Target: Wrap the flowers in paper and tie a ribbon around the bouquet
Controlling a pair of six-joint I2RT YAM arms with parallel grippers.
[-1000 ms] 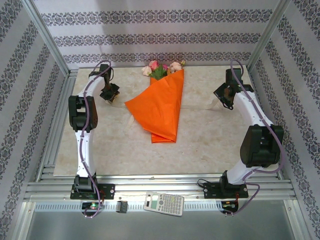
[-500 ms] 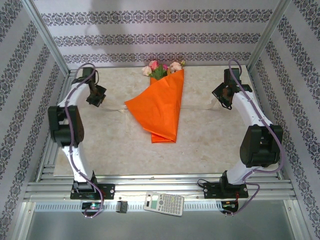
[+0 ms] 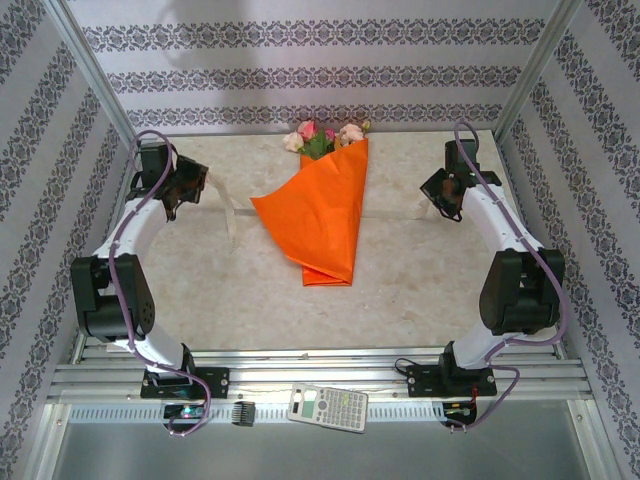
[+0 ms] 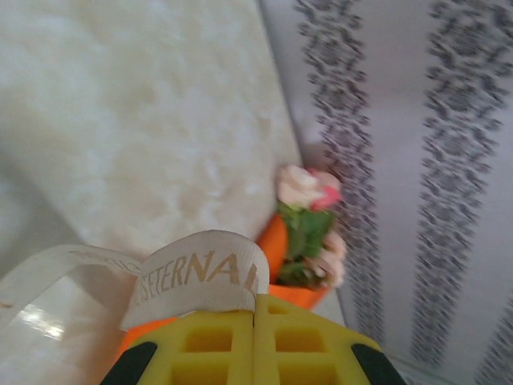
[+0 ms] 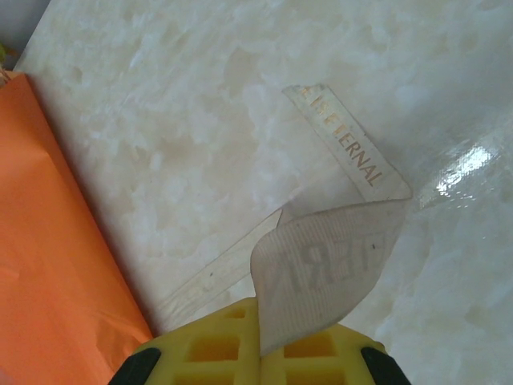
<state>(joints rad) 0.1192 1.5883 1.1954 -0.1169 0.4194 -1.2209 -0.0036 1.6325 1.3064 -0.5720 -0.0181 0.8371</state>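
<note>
Marbled tabletop [image 3: 400, 290] bore the bouquet [image 3: 322, 200] at its far middle, while the left gripper [image 4: 255, 313] and right gripper [image 5: 259, 321], far out on either side, each clamped tight on an end of the ribbon [image 5: 337, 269]; pulling evenly would probably tighten it without dragging the paper [image 3: 325, 250].

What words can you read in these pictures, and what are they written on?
"SETERNAL": gold letters on the ribbon pinched in the left hand; any letters before these curl out of sight.
"ERNAL": the same ribbon, pinched in the right hand; the letters before it are faint, and the folded part shows backwards.
Calculator at the near edge: markings too small to read.
</note>
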